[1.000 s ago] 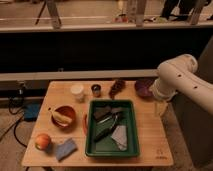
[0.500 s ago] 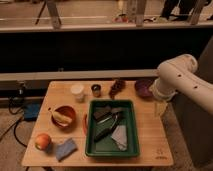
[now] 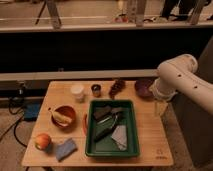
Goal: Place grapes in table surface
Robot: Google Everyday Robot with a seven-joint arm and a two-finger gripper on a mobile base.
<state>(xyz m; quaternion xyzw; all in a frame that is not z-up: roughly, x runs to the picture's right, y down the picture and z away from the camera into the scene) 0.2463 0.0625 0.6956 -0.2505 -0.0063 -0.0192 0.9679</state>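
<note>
The grapes (image 3: 117,87) are a small dark reddish-purple bunch lying on the table surface (image 3: 150,136) near its back edge, between a small dark cup (image 3: 96,90) and a purple bowl (image 3: 144,87). The white arm comes in from the right. My gripper (image 3: 159,108) hangs below the wrist over the table's right edge, in front of the purple bowl and to the right of the grapes, apart from them. Nothing shows in the gripper.
A green tray (image 3: 90,145) with a few dark utensils and a grey cloth fills the table's middle. A white cup (image 3: 77,92), a wooden bowl with a banana (image 3: 64,116), an apple (image 3: 42,141) and a blue sponge (image 3: 65,149) lie on the left. A dark rail runs behind the table.
</note>
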